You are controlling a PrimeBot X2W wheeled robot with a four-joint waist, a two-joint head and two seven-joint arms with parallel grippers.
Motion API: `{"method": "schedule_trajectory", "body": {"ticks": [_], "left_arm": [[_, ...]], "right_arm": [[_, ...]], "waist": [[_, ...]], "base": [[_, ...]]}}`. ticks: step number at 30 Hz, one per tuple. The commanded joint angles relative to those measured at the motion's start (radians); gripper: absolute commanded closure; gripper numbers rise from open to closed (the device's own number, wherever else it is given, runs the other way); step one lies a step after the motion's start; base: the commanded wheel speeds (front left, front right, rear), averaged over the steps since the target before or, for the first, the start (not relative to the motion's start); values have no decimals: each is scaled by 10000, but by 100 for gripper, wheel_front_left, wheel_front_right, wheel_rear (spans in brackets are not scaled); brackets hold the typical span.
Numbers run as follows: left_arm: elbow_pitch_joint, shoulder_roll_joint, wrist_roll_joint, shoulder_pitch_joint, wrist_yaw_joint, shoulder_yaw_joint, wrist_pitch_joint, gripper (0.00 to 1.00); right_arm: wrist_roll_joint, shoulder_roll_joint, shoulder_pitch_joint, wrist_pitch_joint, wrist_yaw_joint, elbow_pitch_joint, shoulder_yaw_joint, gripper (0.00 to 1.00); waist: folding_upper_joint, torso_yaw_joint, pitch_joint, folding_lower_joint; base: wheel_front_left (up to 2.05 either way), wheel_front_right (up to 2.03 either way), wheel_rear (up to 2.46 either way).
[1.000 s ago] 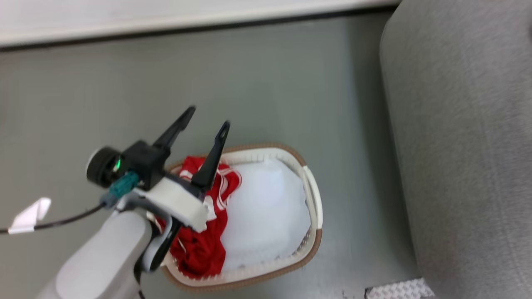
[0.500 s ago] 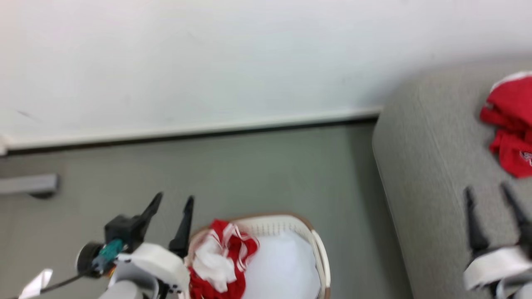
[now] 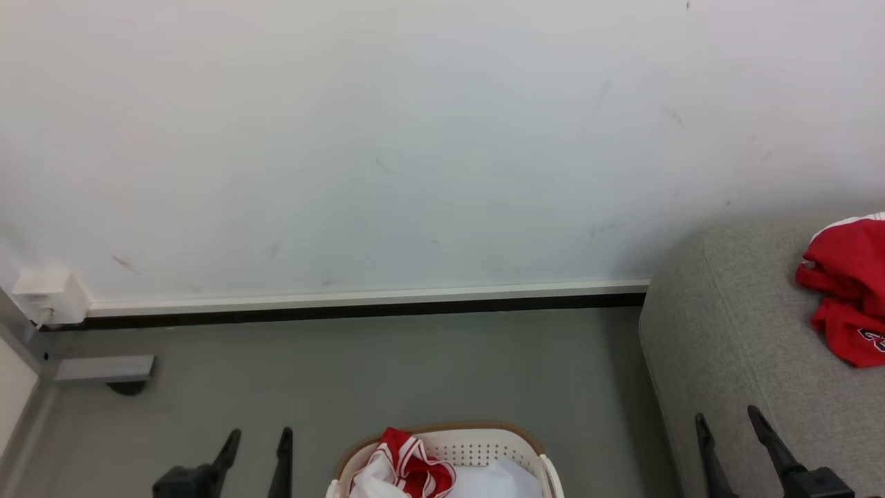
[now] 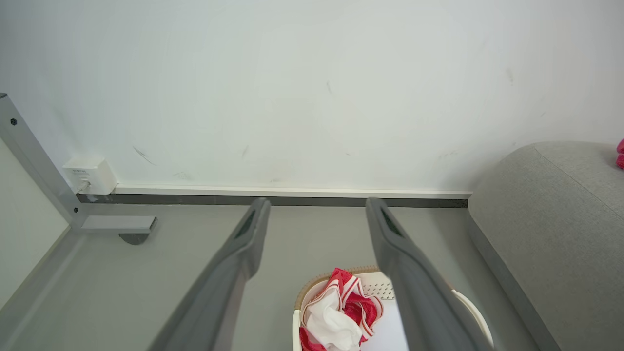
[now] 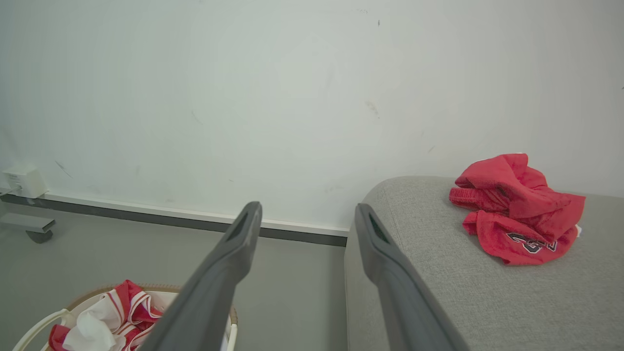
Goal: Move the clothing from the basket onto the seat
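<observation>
my left gripper (image 3: 261, 434) sits at seven o'clock in the head view, its jaws spread wide with nothing between them, tips up against the bare grey floor (image 3: 387, 366). my right gripper (image 3: 726, 415) is at five o'clock, jaws just as wide and just as empty, its dark fingers seen against the front edge of the seat (image 3: 733, 346). between the two, at six o'clock and nearer the left one, stands the basket (image 3: 477, 449), cream with small holes and a brown rim, on the floor just beside the seat's rounded corner. a striped jersey (image 3: 415, 465), red with white bands, lies bunched in the basket's nine o'clock side with some white fabric showing; a pale sheet (image 3: 501, 481) fills the three o'clock side. neither gripper touches the basket or what is in it. a crumpled jersey (image 3: 847, 290) lies on top of the seat at three o'clock, well apart from the basket, a dark print showing on its lower fold. beyond all this a white wall (image 3: 429, 138) rises above a pale skirting board (image 3: 359, 299), and at nine o'clock a small white box (image 3: 48, 296) sits on the wall next to a grey metal frame (image 3: 104, 368).
</observation>
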Motion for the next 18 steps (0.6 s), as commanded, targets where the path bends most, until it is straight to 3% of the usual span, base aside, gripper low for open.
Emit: {"method": "schedule_trajectory", "body": {"ticks": [1,18], "left_arm": [[73,-157,215,325,-111,189,-7,0],[347,-1014,1192,953,-949,1300,-7,0]], "right_arm": [[40,43,236,-25,-28,-52,3,0],[248,103,216,-28,-29,16,208,0]], "waist": [[-1,13,-156,3],[-1,-221,-362,3]], "base": [[0,0,0],[0,0,0]]}}
